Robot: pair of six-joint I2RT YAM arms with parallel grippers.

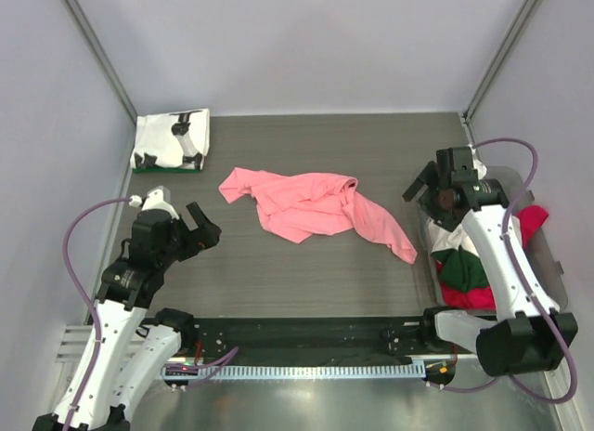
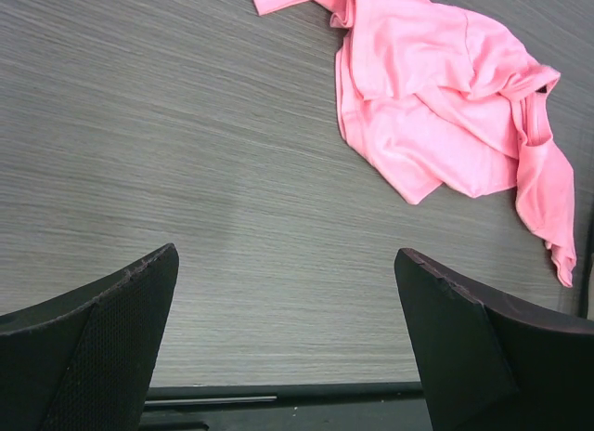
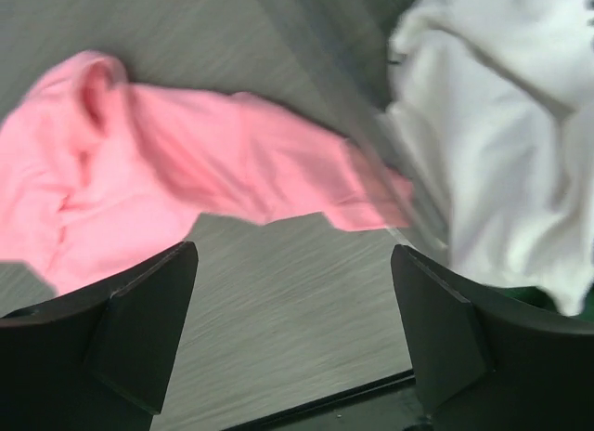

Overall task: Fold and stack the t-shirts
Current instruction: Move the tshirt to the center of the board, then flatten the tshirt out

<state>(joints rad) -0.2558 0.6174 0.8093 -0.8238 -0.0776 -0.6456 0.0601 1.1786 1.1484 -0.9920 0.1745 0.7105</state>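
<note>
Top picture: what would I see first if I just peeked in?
The bright pink t-shirt lies crumpled in the middle of the grey table. A folded white t-shirt with black print sits in the far left corner, and a heap of white, green and red shirts is piled at the right edge. The left pincer and the right pincer are open and empty.

Grey wood-grain table [image 1: 316,273], pale walls [image 1: 306,41]

left claw [image 1: 199,232] spread, right claw [image 1: 421,183] spread
</note>
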